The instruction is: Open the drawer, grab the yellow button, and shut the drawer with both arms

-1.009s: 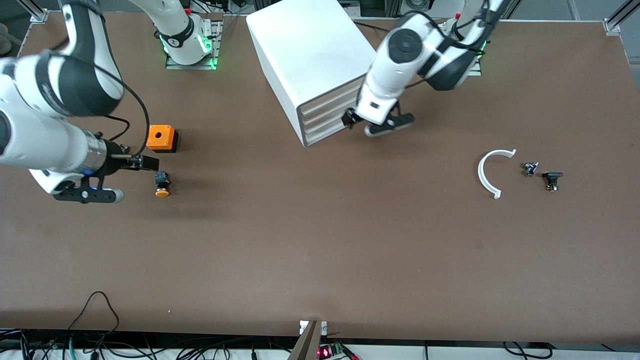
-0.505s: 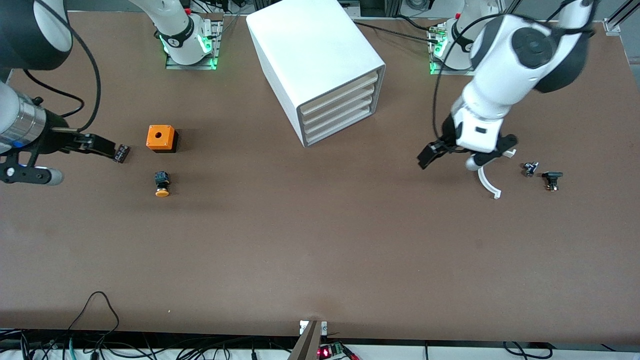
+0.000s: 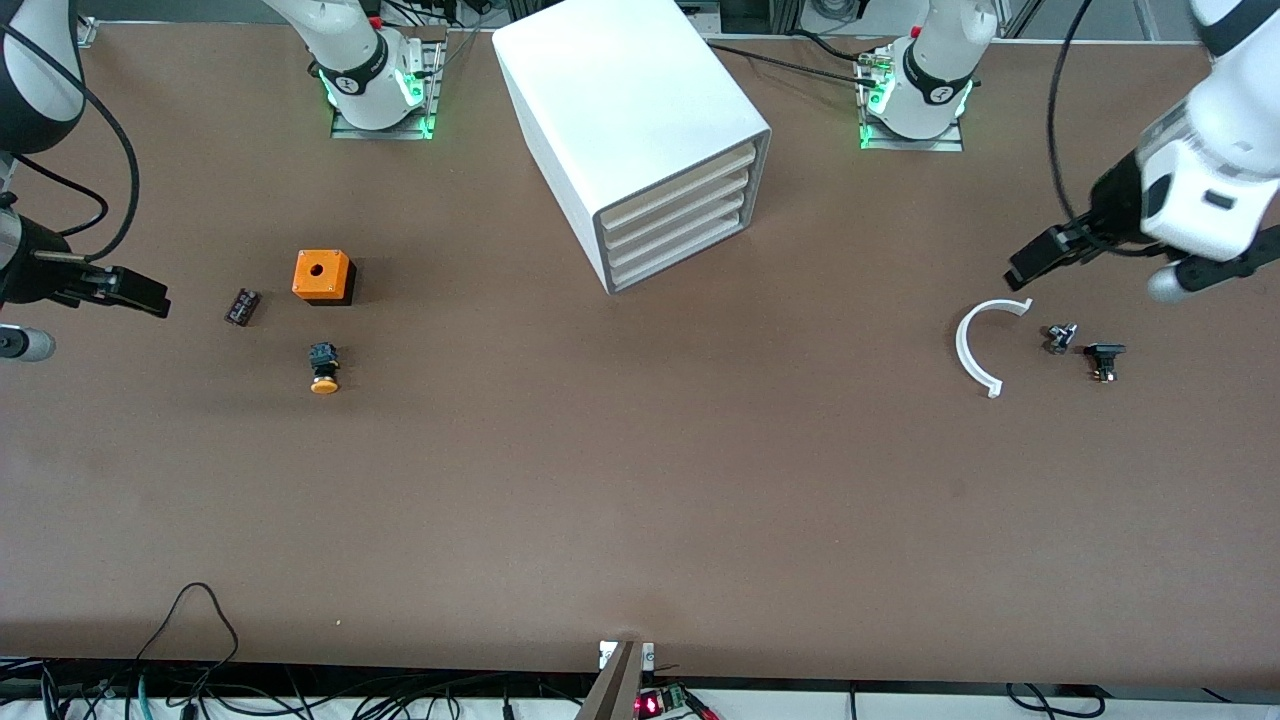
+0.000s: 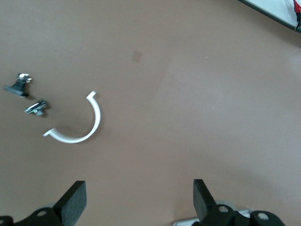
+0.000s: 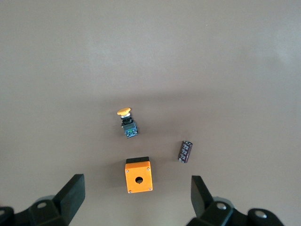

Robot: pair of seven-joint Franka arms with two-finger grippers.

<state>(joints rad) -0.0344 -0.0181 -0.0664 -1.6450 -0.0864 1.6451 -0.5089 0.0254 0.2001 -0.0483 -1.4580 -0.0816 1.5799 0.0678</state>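
The white cabinet (image 3: pixel 620 100) stands between the two bases, and its top drawer (image 3: pixel 682 180) sits pushed in, level with the three below it. The orange-capped button (image 3: pixel 323 368) (image 5: pixel 127 123) lies on its side on the bare table, nearer to the front camera than the orange cube (image 3: pixel 322 276) (image 5: pixel 138 175). My right gripper (image 3: pixel 140 292) (image 5: pixel 137 201) hangs open and empty over the table at the right arm's end, apart from the button. At the left arm's end, my left gripper (image 3: pixel 1030 262) (image 4: pixel 139 200) is open and empty over the table, beside the white arc (image 3: pixel 975 350) (image 4: pixel 77 126).
A small black cylinder part (image 3: pixel 241 306) (image 5: pixel 185 151) lies beside the orange cube. Two small black-and-metal parts (image 3: pixel 1060 337) (image 3: pixel 1104 358) lie next to the white arc. Cables hang along the table edge (image 3: pixel 620 668) nearest the front camera.
Both arms swung out toward their own ends of the table. The left gripper left the cabinet front. The right gripper drew away from the button. Both stayed open.
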